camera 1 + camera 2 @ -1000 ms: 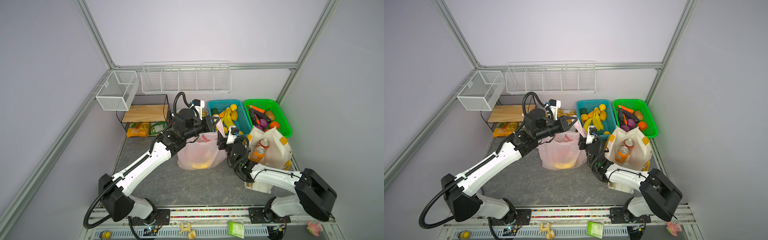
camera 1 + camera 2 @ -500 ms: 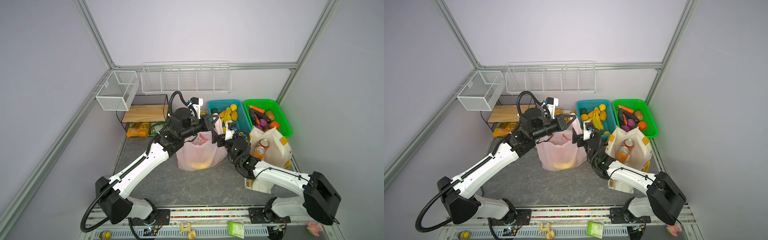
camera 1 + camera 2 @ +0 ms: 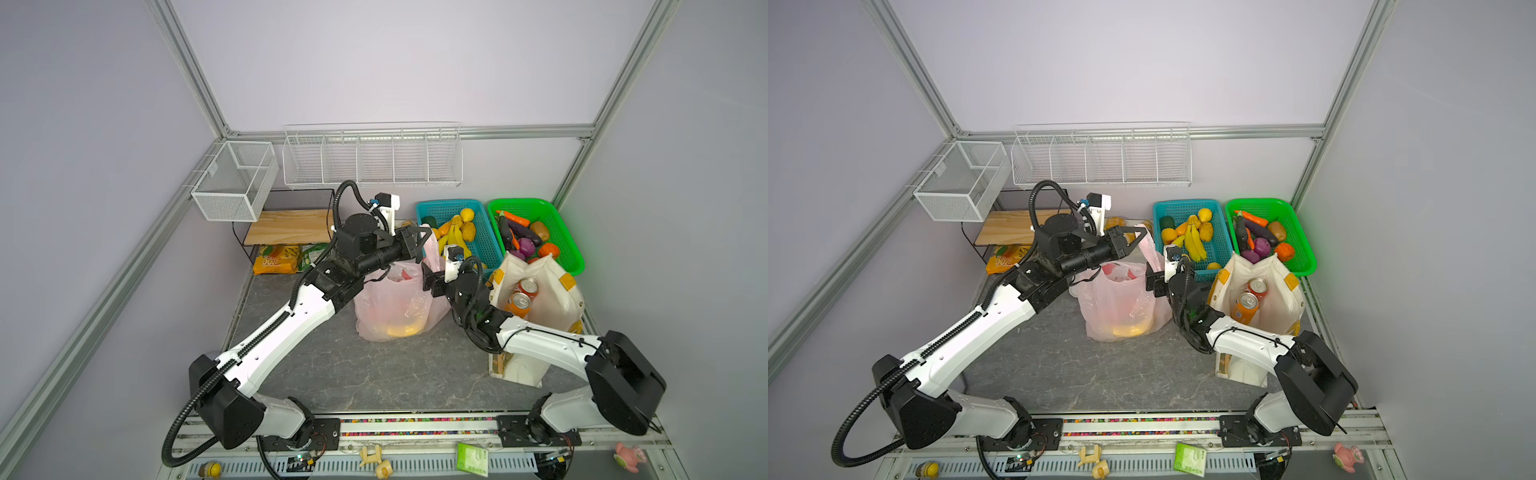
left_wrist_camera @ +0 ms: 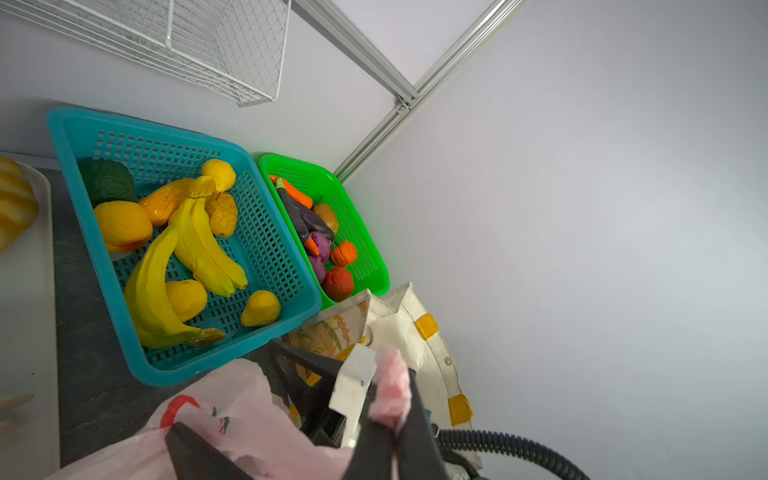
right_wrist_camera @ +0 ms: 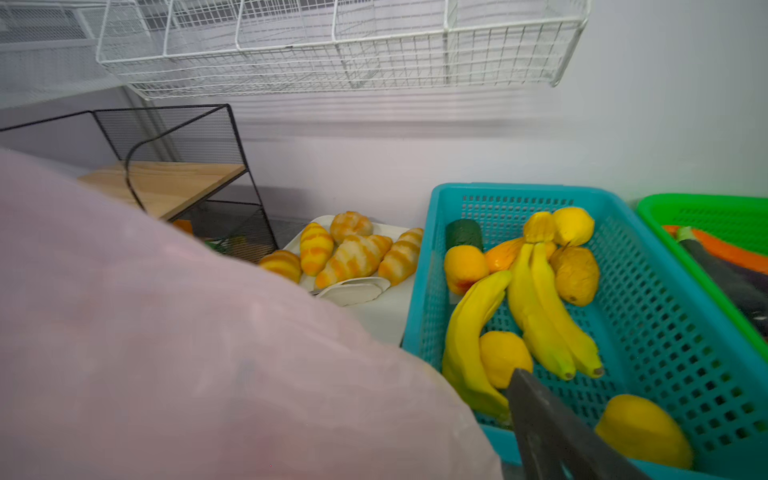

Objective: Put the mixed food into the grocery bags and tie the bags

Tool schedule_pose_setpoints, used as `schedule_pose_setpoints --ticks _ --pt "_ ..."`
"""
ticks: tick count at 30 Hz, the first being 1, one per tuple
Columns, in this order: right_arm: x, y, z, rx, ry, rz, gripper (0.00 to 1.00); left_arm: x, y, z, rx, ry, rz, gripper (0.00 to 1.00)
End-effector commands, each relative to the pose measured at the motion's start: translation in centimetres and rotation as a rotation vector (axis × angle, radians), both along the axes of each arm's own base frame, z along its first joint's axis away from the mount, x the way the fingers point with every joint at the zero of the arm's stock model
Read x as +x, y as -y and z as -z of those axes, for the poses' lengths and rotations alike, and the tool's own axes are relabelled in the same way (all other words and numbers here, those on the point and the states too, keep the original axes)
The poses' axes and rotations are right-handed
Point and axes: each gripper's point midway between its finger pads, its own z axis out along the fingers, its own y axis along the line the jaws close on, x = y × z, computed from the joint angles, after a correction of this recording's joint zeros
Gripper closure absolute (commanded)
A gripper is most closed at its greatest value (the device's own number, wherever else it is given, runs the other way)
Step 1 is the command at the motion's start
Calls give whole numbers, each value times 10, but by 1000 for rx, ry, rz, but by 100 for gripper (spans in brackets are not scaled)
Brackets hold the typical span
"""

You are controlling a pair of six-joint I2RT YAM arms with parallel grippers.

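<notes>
My left gripper (image 4: 390, 413): it is squeezed tight on one loop handle (image 4: 390, 386) of the thin, see-through pink plastic bag (image 3: 390, 303) with red prints. It holds that handle up above the far side of the bag.
My right gripper (image 3: 431, 279): the jaws are wide apart and I see nothing pinched in them. It sits right against the right side of the bag, near the top. In my right wrist view only one finger (image 5: 540, 415) shows. The bag hides the other.
Where the pink bag is: it stands in the middle of the grey stone table (image 3: 374, 374), between my two arms, with its mouth open. A yellow-orange thing (image 3: 401, 330) lies at the bottom. I cannot tell which fruit it is.
Tote: the cream canvas tote (image 3: 548, 303) with yellow-orange handles stands open on the right, just past my right gripper.
Cans: the orange soda can (image 3: 517, 303) and the red cola can (image 3: 527, 286) stand inside the tote. The red one is farther back.
Fruit: the yellow bananas (image 4: 199, 245), round oranges (image 4: 122, 226) and a yellow pear (image 4: 261, 308) lie in the teal plastic basket (image 3: 449, 204) at the far side, behind the two bags.
Green plastic basket (image 3: 519, 202): it is just right of the teal one and has vegetables (image 3: 521, 237) in it.
Bread: golden croissants (image 5: 353, 257) lie on a white tray (image 5: 386, 307) left of the teal basket.
</notes>
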Motion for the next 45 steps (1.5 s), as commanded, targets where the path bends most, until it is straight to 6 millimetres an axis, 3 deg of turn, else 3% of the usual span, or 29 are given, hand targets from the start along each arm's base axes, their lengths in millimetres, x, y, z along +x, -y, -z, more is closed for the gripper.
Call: schedule_pose_setpoints --ticks 1,5,9,11,12,18,21,26,32,37,45 --pt "-17 -16 -21 -57 -2 -203 7 -1 -5 -16 -25 51 11 100" --pt "-37 -31 -42 -34 4 -365 11 4 -9 -15 -18 61 1 100" --pt "-52 -28 -66 -57 56 -439 11 5 -9 -13 -12 59 4 100" --pt "-61 -28 -68 -81 57 -495 11 6 -9 -12 -9 57 6 100" --pt "-63 -28 -84 -79 85 -517 11 6 -9 -13 -10 58 8 100" --pt "-64 -14 -96 -53 51 -745 11 3 -8 -16 -14 61 22 100" --pt "-55 -9 -99 -9 21 -859 11 3 -8 -17 -19 62 25 100" --pt "-49 -23 -98 11 9 -1021 10 2 -5 -17 -22 57 39 100" --pt "-28 -35 -95 36 9 -1074 4 2 -6 -18 -21 59 38 100" --pt "-29 -39 -91 58 -6 -1130 1 3 -5 -19 -19 57 37 100" --pt "-41 -3 -92 23 13 -1015 11 3 -5 -18 -12 61 36 100"
